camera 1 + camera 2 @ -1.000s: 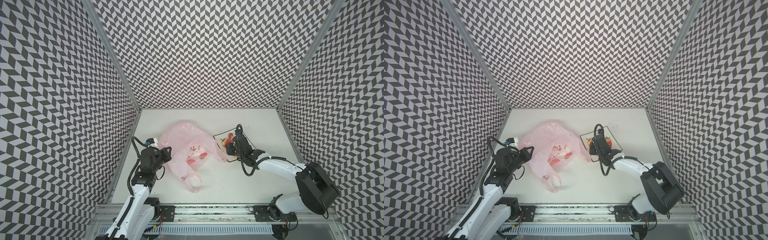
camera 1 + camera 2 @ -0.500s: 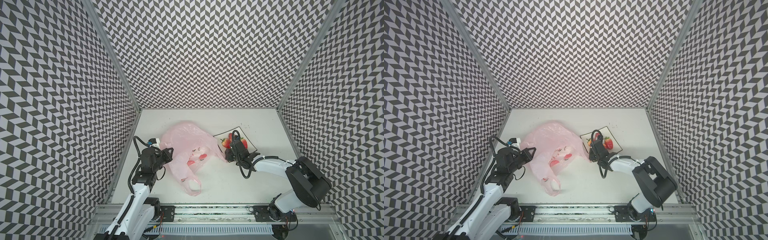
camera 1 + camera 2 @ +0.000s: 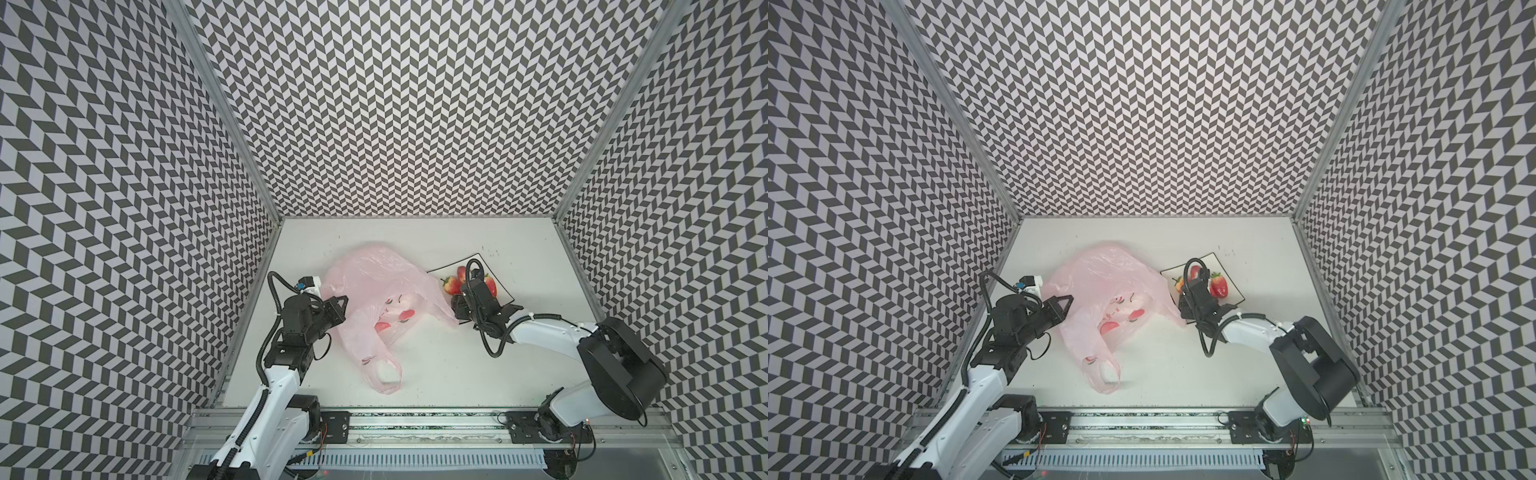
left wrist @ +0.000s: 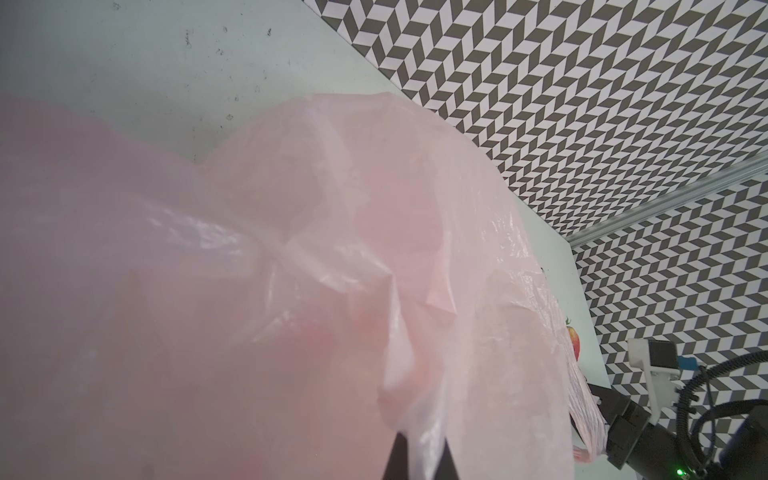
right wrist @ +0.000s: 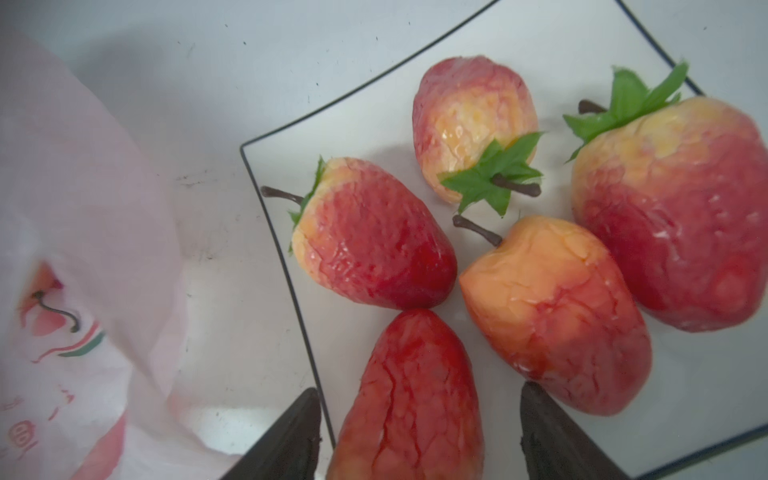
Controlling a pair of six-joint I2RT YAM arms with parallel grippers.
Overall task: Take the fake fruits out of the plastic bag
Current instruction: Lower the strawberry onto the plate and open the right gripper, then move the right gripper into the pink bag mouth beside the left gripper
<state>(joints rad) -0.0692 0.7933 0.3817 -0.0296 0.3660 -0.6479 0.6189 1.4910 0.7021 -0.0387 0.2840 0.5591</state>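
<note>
Five glossy red fake strawberries and orange-pink fruits lie clustered on the square white plate with a thin black rim, out of the bag. Grouping them there keeps them from rolling off across the counter.

The newest red fruit sits on the plate's near edge, between the spread fingers of the right claw; neither finger presses it, so I judge it just released.

The thin translucent pale-pink plastic bag with red fruit prints lies crumpled just beside the plate, one loop handle trailing forward.

The left claw is pressed together, pinching a fold of bag film, probably to hold the mouth up and steady.

Whether fruit remains inside, I cannot tell; the red patches may be prints.
</note>
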